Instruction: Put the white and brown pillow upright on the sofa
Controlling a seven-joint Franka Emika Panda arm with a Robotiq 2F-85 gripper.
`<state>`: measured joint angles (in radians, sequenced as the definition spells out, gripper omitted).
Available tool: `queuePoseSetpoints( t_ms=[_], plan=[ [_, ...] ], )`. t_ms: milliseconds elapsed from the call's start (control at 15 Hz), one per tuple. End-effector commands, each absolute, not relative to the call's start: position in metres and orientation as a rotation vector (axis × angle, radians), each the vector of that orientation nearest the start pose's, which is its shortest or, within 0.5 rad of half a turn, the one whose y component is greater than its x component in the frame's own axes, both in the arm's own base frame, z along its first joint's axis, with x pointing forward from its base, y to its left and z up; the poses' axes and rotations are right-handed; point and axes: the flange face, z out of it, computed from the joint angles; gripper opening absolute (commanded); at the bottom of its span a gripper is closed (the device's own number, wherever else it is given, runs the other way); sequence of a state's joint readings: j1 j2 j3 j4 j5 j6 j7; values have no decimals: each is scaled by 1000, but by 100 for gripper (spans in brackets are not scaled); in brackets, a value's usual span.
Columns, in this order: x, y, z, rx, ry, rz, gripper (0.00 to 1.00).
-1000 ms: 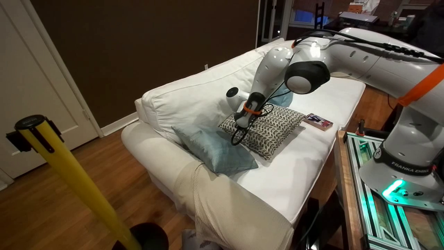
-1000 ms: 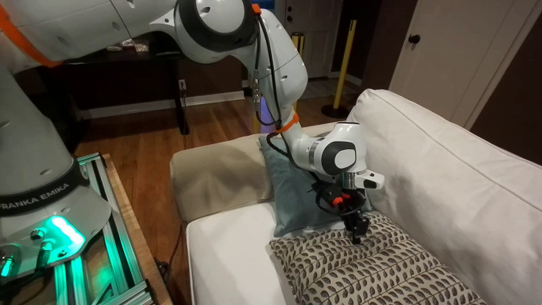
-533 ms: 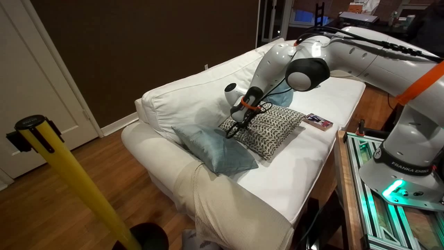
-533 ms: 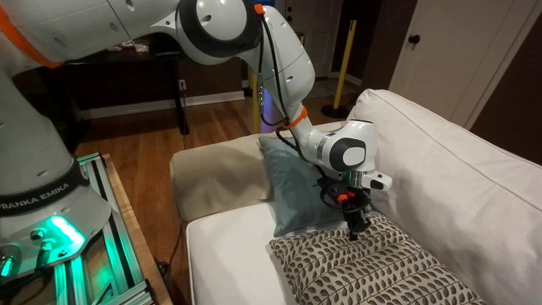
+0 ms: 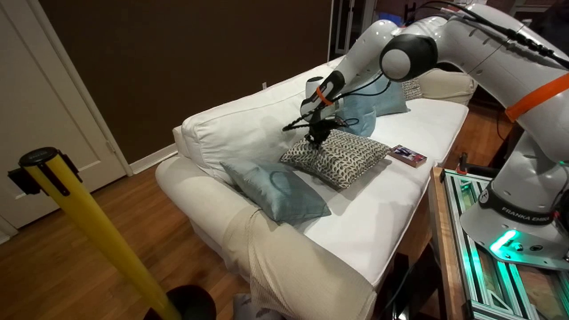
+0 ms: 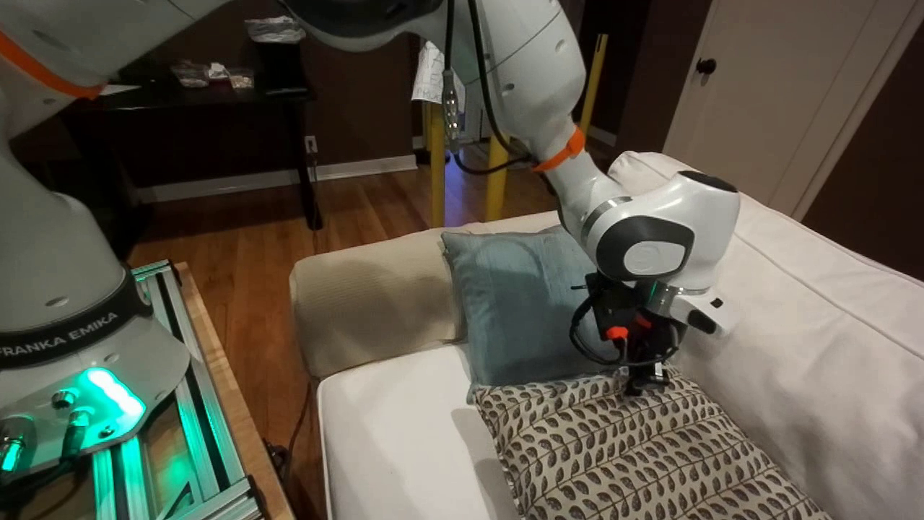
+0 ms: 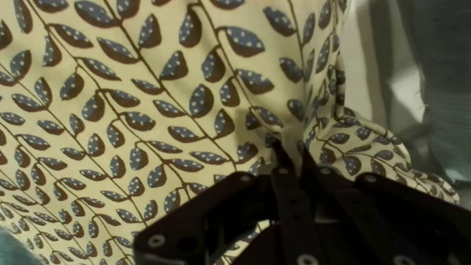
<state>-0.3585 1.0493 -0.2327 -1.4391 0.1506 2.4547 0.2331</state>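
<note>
The white and brown pillow (image 5: 355, 162) has a leaf pattern and shows in both exterior views (image 6: 635, 462) and fills much of the wrist view (image 7: 147, 99). It is tilted, with its side by the blue pillow raised a little off the seat of the white sofa (image 5: 240, 129). The sofa also shows in an exterior view (image 6: 397, 433). My gripper (image 5: 314, 144) is at the pillow's raised side near the backrest (image 6: 644, 388). In the wrist view its fingertips (image 7: 289, 145) are closed on a pinched fold of pillow fabric. The pillow's far underside is hidden.
A light-blue pillow (image 5: 280, 191) leans at the near sofa arm, close beside the held pillow (image 6: 512, 310). More blue pillows (image 5: 360, 113) and a book (image 5: 408, 156) lie farther along. A beige throw (image 5: 293, 266) covers the arm. A yellow post (image 5: 98, 235) stands beyond it.
My gripper has moved upward and toward the backrest. It has closed on the pillow, and the pillow's gripped side has risen off the seat. The blue pillow has stayed in place.
</note>
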Motion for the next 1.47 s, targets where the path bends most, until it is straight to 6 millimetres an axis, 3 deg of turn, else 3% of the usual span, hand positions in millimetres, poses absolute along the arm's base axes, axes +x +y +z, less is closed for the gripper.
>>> queuePoseSetpoints(
  t_ms=[0,467,800,1000,1133,1400],
  plan=[
    [562,-390,137,-2769,1388,-31,2],
    [485,-422,235,-2414,1615,-178,2],
    [476,-411,294,-2171,1675,-337,2],
    [480,-404,315,-1995,1719,-336,2],
    [483,-407,318,-1885,1761,-298,2],
    [486,-421,308,-1668,1913,-263,2]
  ],
)
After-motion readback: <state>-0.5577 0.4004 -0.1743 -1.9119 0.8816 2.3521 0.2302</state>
